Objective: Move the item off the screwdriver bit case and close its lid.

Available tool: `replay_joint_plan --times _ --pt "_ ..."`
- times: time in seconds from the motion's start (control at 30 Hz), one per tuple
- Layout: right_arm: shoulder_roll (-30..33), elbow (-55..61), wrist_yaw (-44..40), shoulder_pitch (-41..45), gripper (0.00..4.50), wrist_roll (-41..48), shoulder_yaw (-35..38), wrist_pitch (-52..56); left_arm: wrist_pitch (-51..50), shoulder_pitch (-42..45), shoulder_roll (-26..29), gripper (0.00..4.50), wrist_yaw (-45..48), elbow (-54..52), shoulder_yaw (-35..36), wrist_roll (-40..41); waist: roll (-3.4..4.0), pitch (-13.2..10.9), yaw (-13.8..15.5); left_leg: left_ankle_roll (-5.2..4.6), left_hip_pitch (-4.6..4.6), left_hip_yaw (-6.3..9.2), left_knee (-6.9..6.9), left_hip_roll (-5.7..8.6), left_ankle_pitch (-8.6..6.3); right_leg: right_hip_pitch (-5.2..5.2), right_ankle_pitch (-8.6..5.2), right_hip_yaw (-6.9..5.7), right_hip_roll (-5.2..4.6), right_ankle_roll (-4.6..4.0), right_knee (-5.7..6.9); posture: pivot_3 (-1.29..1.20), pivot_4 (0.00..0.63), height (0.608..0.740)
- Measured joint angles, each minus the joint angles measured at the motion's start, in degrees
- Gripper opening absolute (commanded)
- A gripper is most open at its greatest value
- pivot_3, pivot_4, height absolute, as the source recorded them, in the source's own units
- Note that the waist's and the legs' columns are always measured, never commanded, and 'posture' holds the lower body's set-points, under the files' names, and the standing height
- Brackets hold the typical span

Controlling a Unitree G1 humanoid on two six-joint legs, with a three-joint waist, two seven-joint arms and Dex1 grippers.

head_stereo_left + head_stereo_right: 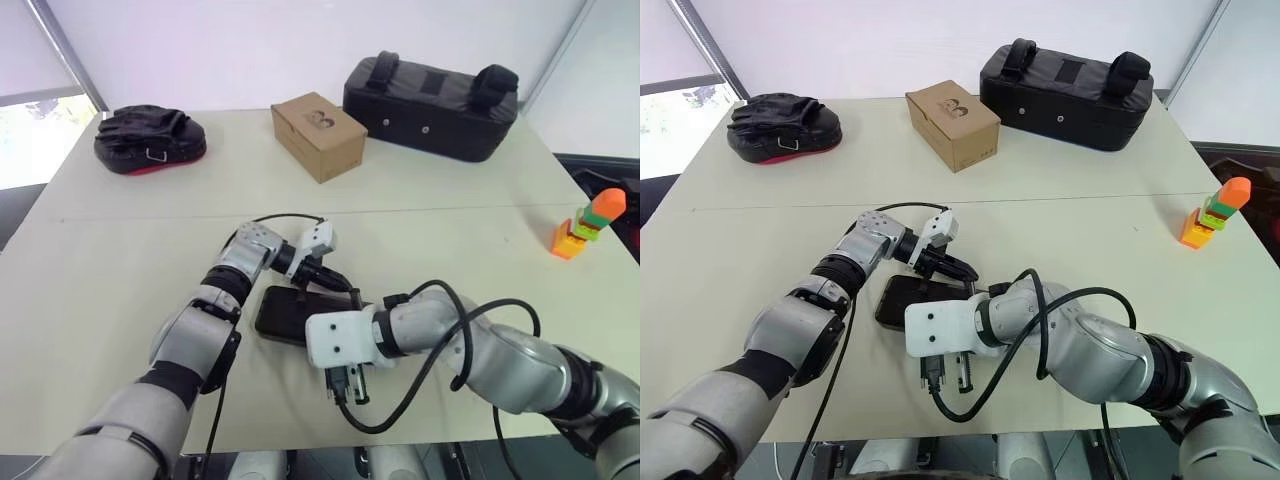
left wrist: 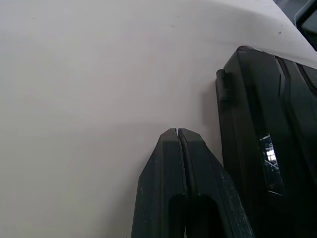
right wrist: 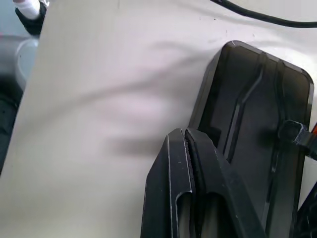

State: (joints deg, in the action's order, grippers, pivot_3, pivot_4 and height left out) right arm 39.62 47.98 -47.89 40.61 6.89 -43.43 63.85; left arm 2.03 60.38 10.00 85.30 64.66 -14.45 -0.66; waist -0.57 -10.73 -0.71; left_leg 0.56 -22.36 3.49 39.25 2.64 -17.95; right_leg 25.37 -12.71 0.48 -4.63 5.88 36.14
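bit case (image 1: 285,312) btwn both grippers, left gripper (image 1: 345,283) at far edge

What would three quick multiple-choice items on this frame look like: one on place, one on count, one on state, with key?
1. Where is the block tower?
A. on the screwdriver bit case
B. on the table near its right edge, well away from the case
C. on the cardboard box

2. How many black padded items lie along the table's far side?
A. one
B. two
C. four

3. How do both grippers' fingers stand?
A. pressed shut, holding nothing
B. wide open
C. shut on the tower

Key: 1 B, the tower stands apart from the screwdriver bit case. 2 B, a mitt and a long pad flank the cardboard box. 3 A, left gripper and right gripper show fingers together.
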Motion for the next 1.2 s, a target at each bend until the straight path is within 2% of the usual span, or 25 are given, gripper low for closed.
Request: replay_joint_plan --times 0.3,0.5,0.97,1.2 --pt "-1.8 -3.5 6.1 0.7 0.04 -4.7 -7.4 -0.3 1.1 2.7 -0.4 0.0 2.0 1.9 -1.7 -3.5 0.0 0.0 -0.1 0.0 0.01 0.0 0.01 0.22 0.01 0.01 0.0 0.0 0.0 0.0 0.05 0.0 0.15 0.74" --pt "-1.5 -4.7 6.9 2.8 0.04 -9.0 -11.8 -3.0 0.8 5.3 -0.1 0.0 4.3 3.1 -3.3 -6.6 0.01 0.0 -0.1 0.0 0.01 0.01 0.02 0.26 0.01 0.01 0.0 0.01 -0.01 0.0 0.07 0.0 0.15 0.74" --pt "2.8 -5.6 3.1 3.9 0.04 -19.6 -17.4 -13.3 0.6 4.7 1.4 0.0 5.0 -0.3 -7.3 -5.3 0.01 0.0 -0.1 0.02 0.03 0.03 0.04 0.28 0.02 0.0 0.0 0.02 -0.02 0.01 0.09 0.0 0.15 0.74" --pt "1.9 -7.8 0.2 2.4 0.04 -24.4 -18.2 -18.2 -1.0 2.9 3.2 0.0 4.6 -4.1 -9.8 -2.2 0.01 0.1 -0.3 0.01 0.06 0.02 0.03 0.27 0.02 -0.01 0.0 0.03 -0.01 0.01 0.08 0.0 0.15 0.74"
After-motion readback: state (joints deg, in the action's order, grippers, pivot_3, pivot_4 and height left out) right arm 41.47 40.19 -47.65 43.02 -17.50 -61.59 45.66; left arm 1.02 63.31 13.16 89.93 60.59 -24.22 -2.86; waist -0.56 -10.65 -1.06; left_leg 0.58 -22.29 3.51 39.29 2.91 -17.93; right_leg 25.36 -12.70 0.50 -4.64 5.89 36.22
